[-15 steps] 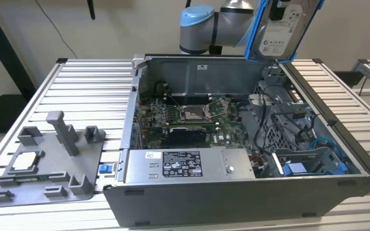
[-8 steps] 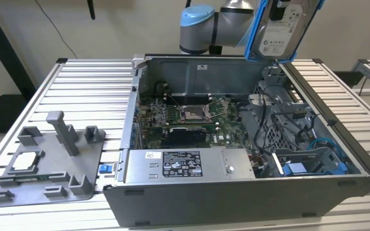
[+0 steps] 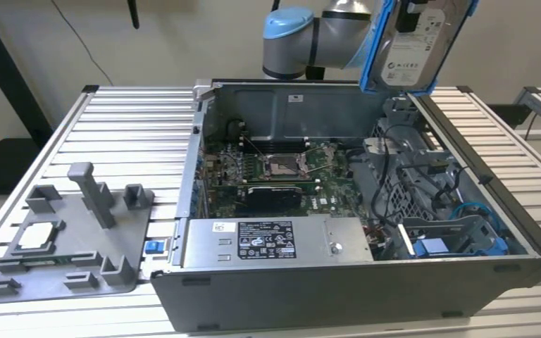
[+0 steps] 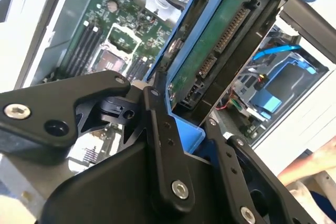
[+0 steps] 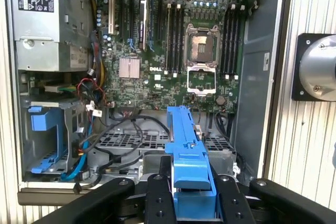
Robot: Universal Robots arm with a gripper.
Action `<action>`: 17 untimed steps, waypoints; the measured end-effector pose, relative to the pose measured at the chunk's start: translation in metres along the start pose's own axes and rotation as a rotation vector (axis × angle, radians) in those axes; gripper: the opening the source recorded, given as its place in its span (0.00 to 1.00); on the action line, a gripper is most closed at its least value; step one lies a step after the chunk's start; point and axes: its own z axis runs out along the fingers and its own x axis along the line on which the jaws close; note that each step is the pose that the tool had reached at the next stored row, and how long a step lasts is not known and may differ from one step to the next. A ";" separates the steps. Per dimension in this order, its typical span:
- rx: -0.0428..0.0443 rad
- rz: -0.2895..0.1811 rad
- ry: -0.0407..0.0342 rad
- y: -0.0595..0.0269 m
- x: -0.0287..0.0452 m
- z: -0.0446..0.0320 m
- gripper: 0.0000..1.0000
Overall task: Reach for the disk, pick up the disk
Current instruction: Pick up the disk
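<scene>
The disk [image 3: 419, 46] hangs upright in the air above the back right corner of the open computer case [image 3: 346, 289], its white label facing the exterior view and its blue bracket around the edge. In the second wrist view the disk [image 4: 210, 51] shows its green circuit side and connectors, with my gripper [image 4: 184, 109] shut on its blue frame. One black finger [image 4: 160, 114] presses each side. In the first wrist view the gripper [image 5: 191, 184] clamps the bracket's blue edge [image 5: 185, 145], high over the case interior.
Below lie the motherboard [image 5: 173, 40], the power supply [image 3: 270, 243] and a blue bracket fixed in the case [image 3: 458, 243] with loose cables around it. A grey fixture plate [image 3: 64, 246] holding a small square chip [image 3: 36, 236] sits on the slatted table at the exterior view's left.
</scene>
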 end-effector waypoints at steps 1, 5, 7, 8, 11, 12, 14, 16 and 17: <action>-0.0002 -0.001 0.0066 0.0000 0.0020 -0.0001 0.00; -0.0003 -0.001 0.0177 0.0002 0.0128 0.0005 0.00; -0.0004 -0.001 0.0206 0.0004 0.0185 0.0009 0.00; -0.0004 -0.001 0.0220 0.0004 0.0220 0.0011 0.00; -0.0005 -0.001 0.0260 0.0006 0.0312 0.0015 0.00; -0.0005 -0.001 0.0270 0.0007 0.0344 0.0016 0.00; -0.0005 -0.001 0.0287 0.0008 0.0410 0.0018 0.00; -0.0005 -0.001 0.0302 0.0009 0.0474 0.0019 0.00; -0.0005 -0.001 0.0308 0.0010 0.0508 0.0020 0.00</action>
